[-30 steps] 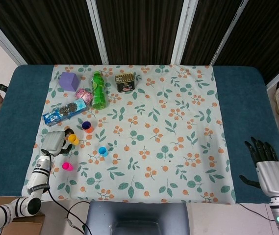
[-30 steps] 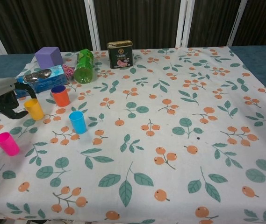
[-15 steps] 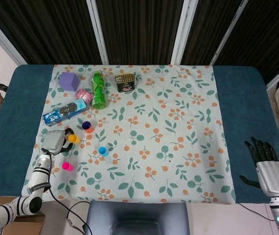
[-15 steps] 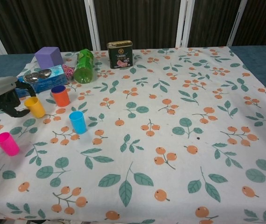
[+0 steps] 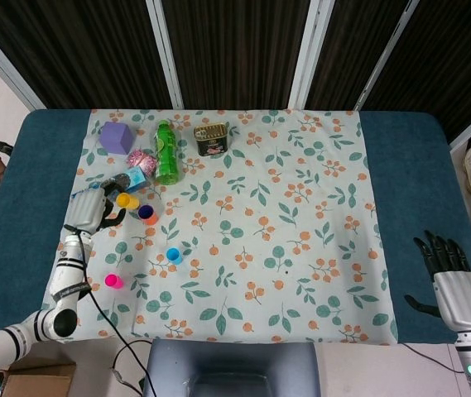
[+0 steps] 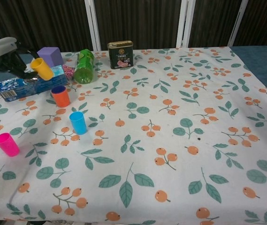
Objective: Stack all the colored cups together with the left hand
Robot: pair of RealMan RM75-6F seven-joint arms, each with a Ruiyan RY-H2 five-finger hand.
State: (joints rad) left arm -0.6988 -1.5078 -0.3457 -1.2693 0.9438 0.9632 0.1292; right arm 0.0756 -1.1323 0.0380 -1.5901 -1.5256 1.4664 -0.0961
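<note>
At nine o'clock on the surface [image 5: 318, 207], your left hand [image 5: 86, 211] has the yellow cup [image 6: 41, 68] grasped in its fingers [image 6: 24, 71] and raised clear of the cloth. The cup is tilted, mouth outward, which the side grip appears to account for. In the chest view it hangs above the blue biscuit packet [image 6: 27, 84]; in the head view it sits just at ten o'clock of the orange cup [image 5: 146, 214]. That is the nearest standing cup, so it is likely your receiving cup.

The blue cup [image 5: 173, 255] stands apart at about five o'clock of the orange one. The pink cup [image 5: 112, 281] stands alone toward seven o'clock, near the cloth's edge. A purple cup is already nested in the orange one.

Your right hand [image 5: 449, 273] is parked at the four o'clock corner, fingers spread and released, holding nothing, well apart from the work as the task requires.

The green bottle [image 5: 165, 153], purple block [image 5: 116, 137] and tin [image 5: 212, 139] crowd the eleven o'clock area. Level the cup before lowering it, or its rim may catch.
</note>
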